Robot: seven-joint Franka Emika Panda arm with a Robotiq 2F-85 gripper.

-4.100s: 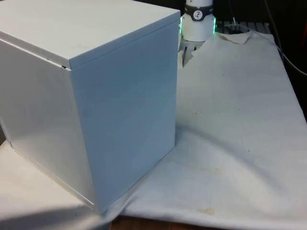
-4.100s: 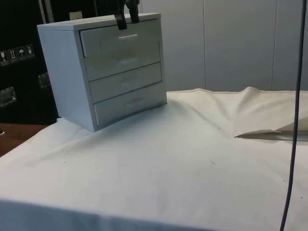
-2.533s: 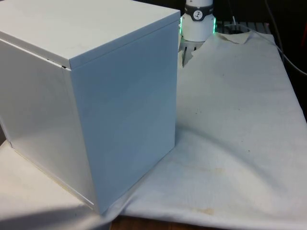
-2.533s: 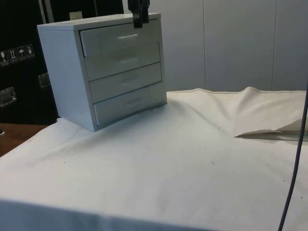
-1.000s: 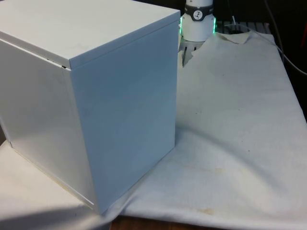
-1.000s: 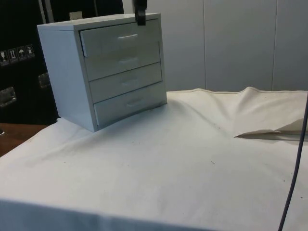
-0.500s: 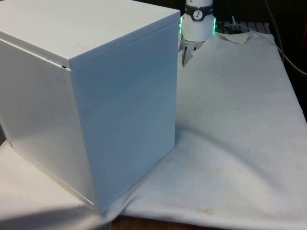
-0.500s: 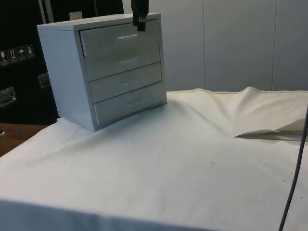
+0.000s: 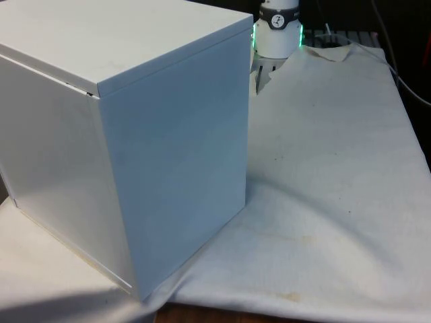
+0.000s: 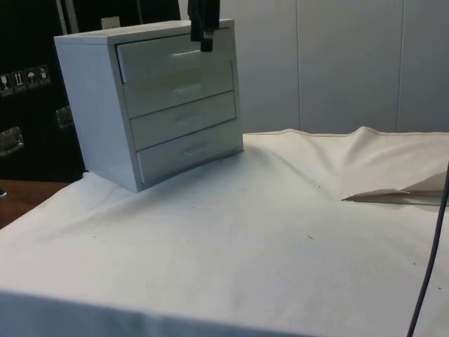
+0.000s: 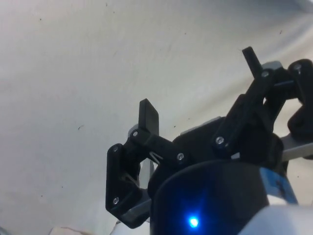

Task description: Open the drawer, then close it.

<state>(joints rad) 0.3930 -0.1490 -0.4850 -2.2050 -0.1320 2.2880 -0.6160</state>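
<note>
The table, under its white cloth, was the broadest thing in sight. On it stood the chest of drawers, a white box with four drawers stacked one above another; in the front view it turned its blank back and side to the camera and took up the front view's left. All four drawer fronts sat flush with the chest's face, the top drawer among them, its small handle visible on the front. The gripper hung in front of the chest's upper edge, beside the top drawer's handle and towards the chest's right corner in the side view. In the wrist view its two black fingers stood well apart with nothing between them, bare cloth behind them.
</note>
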